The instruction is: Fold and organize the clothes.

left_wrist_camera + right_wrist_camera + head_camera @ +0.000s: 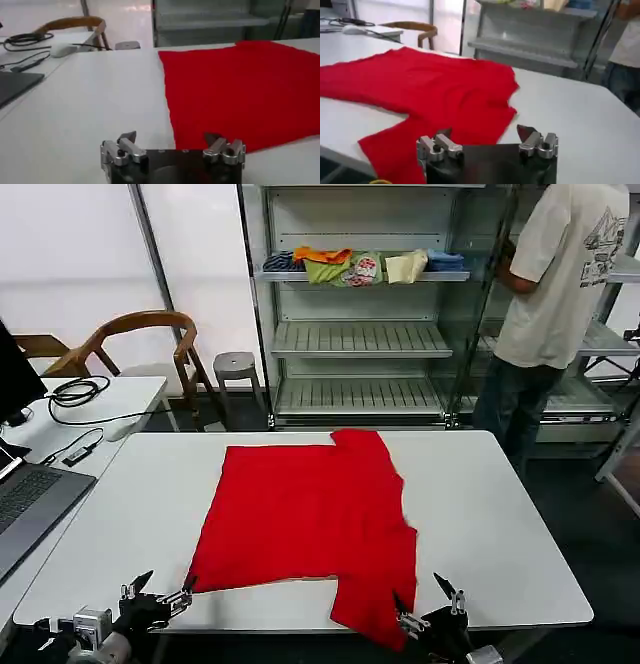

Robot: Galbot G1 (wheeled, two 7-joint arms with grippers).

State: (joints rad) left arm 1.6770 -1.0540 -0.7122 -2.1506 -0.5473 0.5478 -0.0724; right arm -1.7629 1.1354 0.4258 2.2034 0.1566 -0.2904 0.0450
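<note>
On the big white table [500,514] the red T-shirt [305,519] lies spread out flat in the middle, plain red with no picture showing, and one sleeve hangs a little over the near edge while the other points to the far side. It looks soft, thin and light, so it will bend and slide easily, and the best places to hold it are likely the near corner on the left and the near sleeve on the right. The left gripper [157,592] waits at the near left corner and the right gripper [428,602] waits by the near sleeve, both with jaws wide open and holding nothing.
</note>
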